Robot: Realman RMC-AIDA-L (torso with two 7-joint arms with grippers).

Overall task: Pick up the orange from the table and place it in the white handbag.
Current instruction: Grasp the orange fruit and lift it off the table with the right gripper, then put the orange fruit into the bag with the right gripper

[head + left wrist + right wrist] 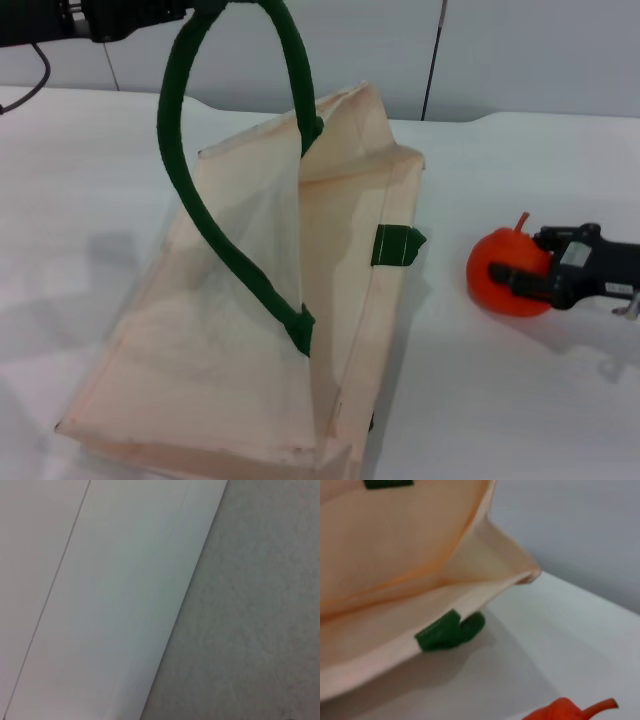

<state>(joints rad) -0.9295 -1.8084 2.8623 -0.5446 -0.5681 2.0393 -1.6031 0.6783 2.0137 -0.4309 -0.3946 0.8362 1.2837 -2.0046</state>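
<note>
The orange sits at the table level on the right, stem up. My right gripper reaches in from the right edge with its black fingers open on either side of the orange. The orange's top also shows in the right wrist view. The white handbag stands in the middle, mouth pulled open toward the orange. My left gripper is at the top left, shut on the bag's green handle and holding it up. The left wrist view shows none of these.
A green tab sticks out of the bag's side facing the orange; it also shows in the right wrist view. A grey wall runs behind the table. White tabletop lies between bag and orange.
</note>
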